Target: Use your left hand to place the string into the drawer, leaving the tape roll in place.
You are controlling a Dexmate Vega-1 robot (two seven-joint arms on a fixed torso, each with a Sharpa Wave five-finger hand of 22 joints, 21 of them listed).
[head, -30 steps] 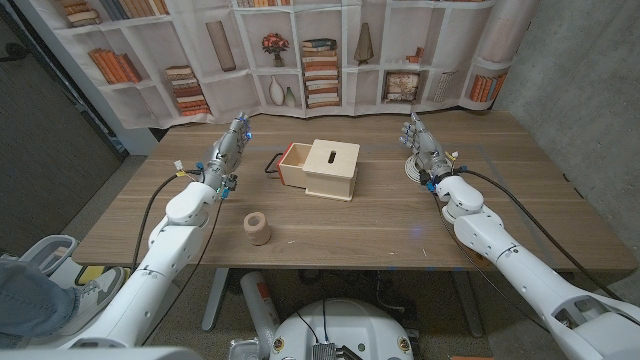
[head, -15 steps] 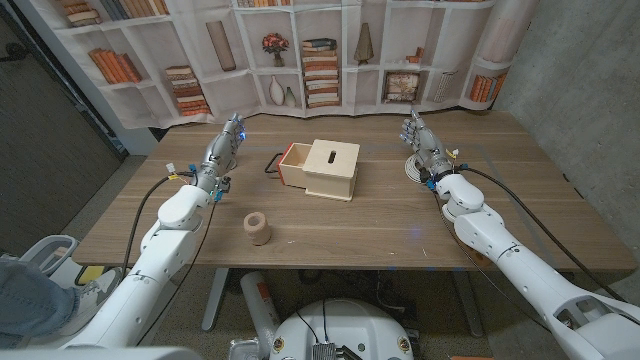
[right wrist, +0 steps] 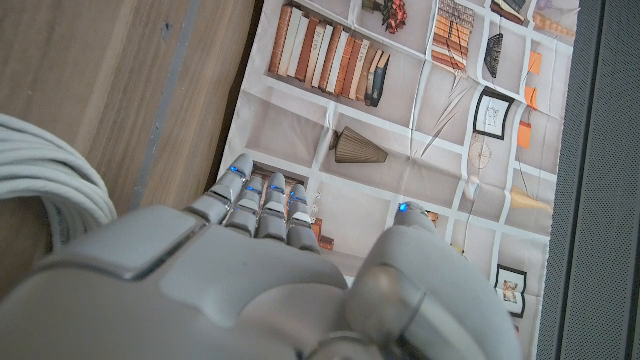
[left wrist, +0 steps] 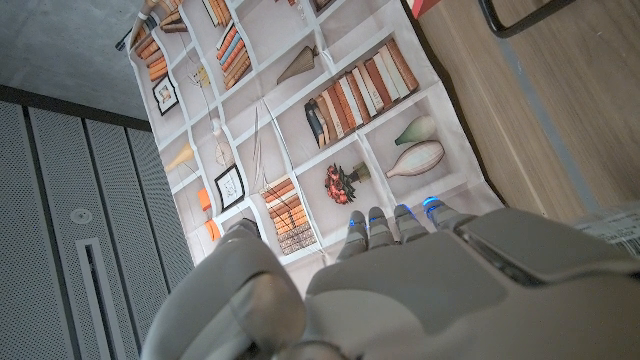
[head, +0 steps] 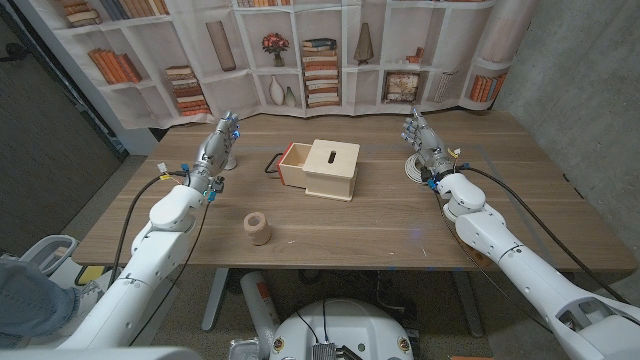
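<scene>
Pale wooden box (head: 331, 168) near mid-table, slot in its lid, drawer (head: 294, 164) pulled partly out at its 9 o'clock side with a black loop handle (head: 272, 162). Tan tape roll (head: 257, 228), standing on end, at 8 o'clock from the box, well apart. White string (head: 410, 168), coiled in loops on the table, at 3 o'clock.

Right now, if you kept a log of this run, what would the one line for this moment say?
left hand: raised, holding nothing | right hand: beside white string coil | drawer: open | tape roll: untouched | string: not yet picked
</scene>
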